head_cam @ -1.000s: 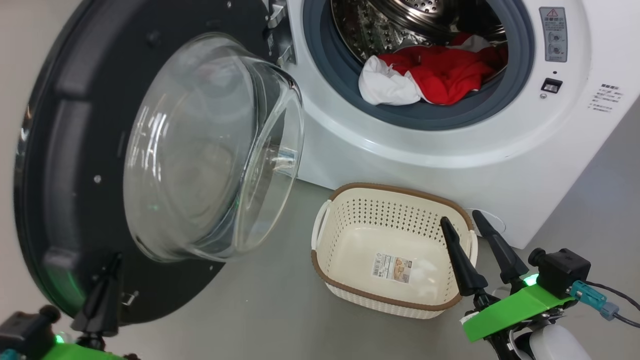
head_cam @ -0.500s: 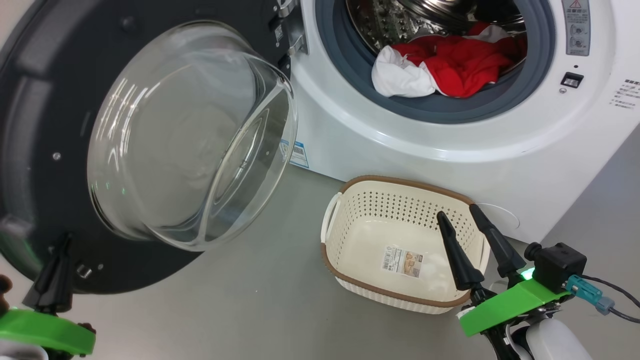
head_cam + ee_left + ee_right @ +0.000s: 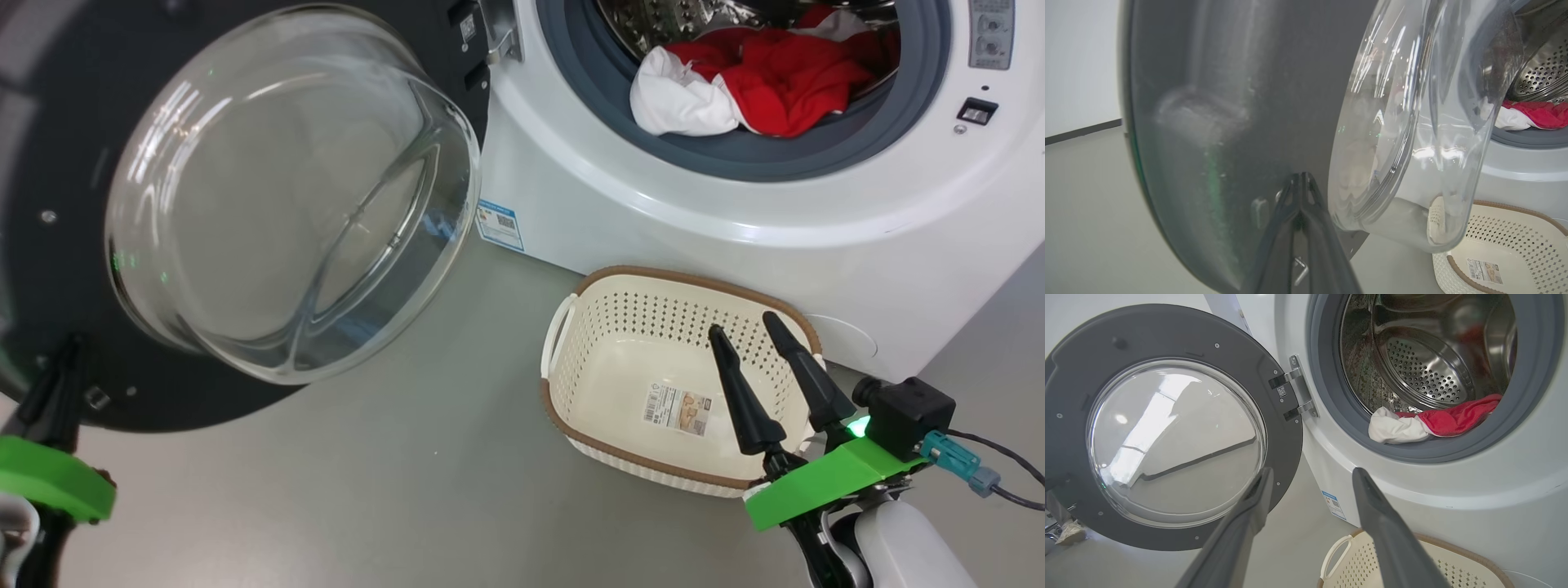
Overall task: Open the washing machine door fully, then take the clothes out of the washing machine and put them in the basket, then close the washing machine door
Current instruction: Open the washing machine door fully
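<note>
The washing machine door (image 3: 49,269) has swung open wider. A second ago its glass bowl (image 3: 277,196) stuck out in front of the white washing machine (image 3: 653,229) and hid the part below the hinge (image 3: 500,39). Now the bowl points more away from the machine. A small blue label (image 3: 500,224) on the machine's front has come into sight beside it. The left gripper (image 3: 69,353) has gone along with the door's bottom edge, out to the far left of the head view. The view from the head has shifted too, so the machine and the basket (image 3: 678,278) now sit a bit further right and higher.
</note>
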You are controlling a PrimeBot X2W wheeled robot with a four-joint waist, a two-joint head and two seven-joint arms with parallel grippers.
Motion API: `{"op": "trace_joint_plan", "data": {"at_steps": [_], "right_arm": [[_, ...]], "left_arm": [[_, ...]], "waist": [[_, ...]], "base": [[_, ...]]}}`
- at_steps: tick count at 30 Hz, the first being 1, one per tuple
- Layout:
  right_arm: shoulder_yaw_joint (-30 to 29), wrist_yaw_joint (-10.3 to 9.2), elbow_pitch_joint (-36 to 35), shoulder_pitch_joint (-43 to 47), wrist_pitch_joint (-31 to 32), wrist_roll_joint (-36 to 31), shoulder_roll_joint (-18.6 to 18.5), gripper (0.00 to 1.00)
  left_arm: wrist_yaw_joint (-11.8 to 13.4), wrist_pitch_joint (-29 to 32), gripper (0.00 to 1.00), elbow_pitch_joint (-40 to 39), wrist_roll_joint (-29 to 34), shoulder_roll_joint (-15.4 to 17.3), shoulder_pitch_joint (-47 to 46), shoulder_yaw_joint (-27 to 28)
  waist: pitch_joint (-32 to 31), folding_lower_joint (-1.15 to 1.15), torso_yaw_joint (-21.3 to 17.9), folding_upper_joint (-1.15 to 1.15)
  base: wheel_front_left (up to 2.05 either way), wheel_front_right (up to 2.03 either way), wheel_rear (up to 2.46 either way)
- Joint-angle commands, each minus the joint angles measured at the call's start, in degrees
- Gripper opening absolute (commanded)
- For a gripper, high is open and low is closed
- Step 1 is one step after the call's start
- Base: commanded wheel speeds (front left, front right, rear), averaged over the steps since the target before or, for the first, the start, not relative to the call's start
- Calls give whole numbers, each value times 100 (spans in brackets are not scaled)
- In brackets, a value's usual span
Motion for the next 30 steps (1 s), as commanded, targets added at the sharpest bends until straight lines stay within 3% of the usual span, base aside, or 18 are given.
{"op": "trace_joint_plan", "data": {"at_steps": [1,12,30], "right_arm": [[159,9,-124,-144,-44,-64,67,100],[206,9,-67,-283,-44,-77,67,100],[157,9,-50,-306,-44,-83,81,100]], "left_arm": [[36,-51,0,88,-79,476,-379,217],[36,-53,0,965,-522,744,-1050,-114],[35,-53,0,827,-527,797,-1040,-165]], "waist": [[39,0,9,0],[180,0,-55,0],[187,0,-87,0]], "base": [[0,0,0],[0,0,0],[0,0,0]]}}
